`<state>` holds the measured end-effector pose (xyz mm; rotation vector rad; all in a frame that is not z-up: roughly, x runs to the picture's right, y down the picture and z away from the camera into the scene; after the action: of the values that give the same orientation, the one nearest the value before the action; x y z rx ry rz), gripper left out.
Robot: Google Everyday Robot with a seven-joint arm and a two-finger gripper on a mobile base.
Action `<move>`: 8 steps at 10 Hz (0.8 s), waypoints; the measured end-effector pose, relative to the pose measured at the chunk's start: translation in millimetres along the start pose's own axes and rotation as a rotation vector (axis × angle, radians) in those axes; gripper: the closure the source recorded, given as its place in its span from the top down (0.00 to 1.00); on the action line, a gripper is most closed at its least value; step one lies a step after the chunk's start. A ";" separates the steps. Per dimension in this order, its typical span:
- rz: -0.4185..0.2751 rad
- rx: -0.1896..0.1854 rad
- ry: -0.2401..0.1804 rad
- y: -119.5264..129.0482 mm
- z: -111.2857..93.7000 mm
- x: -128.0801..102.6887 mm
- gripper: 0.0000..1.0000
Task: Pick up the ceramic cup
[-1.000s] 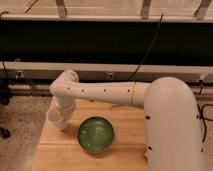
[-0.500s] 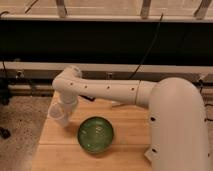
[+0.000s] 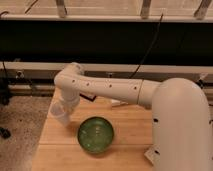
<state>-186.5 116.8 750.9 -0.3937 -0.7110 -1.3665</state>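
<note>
In the camera view, the white arm [image 3: 115, 89] reaches left across the wooden table [image 3: 125, 127] to the gripper [image 3: 64, 111] at the table's far-left corner, clamped on the tilted ceramic cup [image 3: 58, 113] (raised above the tabletop), just left of the green glazed bowl [image 3: 95, 135].

The table [image 3: 125, 127] had a pale wooden top with a smooth, matt grain. The green bowl [image 3: 95, 135], lower centre, looked glazed and glossy, catching small highlights. The ceramic cup [image 3: 59, 113], at the table's left edge, was plain white and smooth. The gripper [image 3: 66, 107], just above it, and the arm [image 3: 115, 90] wore smooth white plastic shells. The floor [image 3: 22, 125] at lower left looked speckled and rough.
</note>
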 end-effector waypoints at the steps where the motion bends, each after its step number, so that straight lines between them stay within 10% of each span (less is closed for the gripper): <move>1: -0.001 0.001 0.001 -0.1 -0.4 0.6 0.00; 8: 0.000 0.006 0.011 0.3 -11.8 6.6 0.00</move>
<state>-183.2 104.3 746.7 -0.3813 -0.7063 -1.3652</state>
